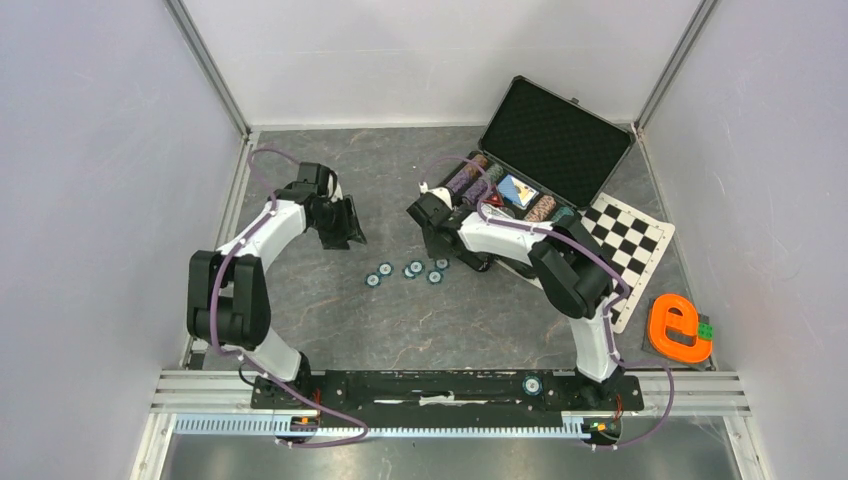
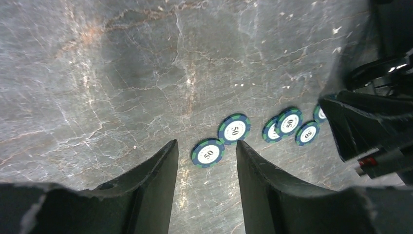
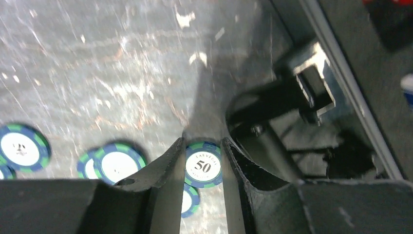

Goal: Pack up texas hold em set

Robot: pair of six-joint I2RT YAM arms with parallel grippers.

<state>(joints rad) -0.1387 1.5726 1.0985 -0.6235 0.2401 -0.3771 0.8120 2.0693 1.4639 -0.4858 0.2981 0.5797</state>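
From above, the teal chips (image 1: pixel 408 270) lie in a row on the worktop (image 1: pixel 330 330) between your arms. The right tool (image 1: pixel 445 258) sits at the row's right end, with the open case (image 1: pixel 555 130) just behind it to the right. The left tool (image 1: pixel 348 238) is farther off.

Left wrist: its fingers stand apart and empty, with the nearest chip (image 2: pixel 208 152) flat just ahead.

Right wrist: the fingers are part open, with the end chip (image 3: pixel 203 168) flat on the worktop below, showing between them.

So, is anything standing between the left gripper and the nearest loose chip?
Nothing visible does. The left gripper is open above the table, and the nearest teal chip lies flat, showing through the gap between its fingers, with another chip right beside it.
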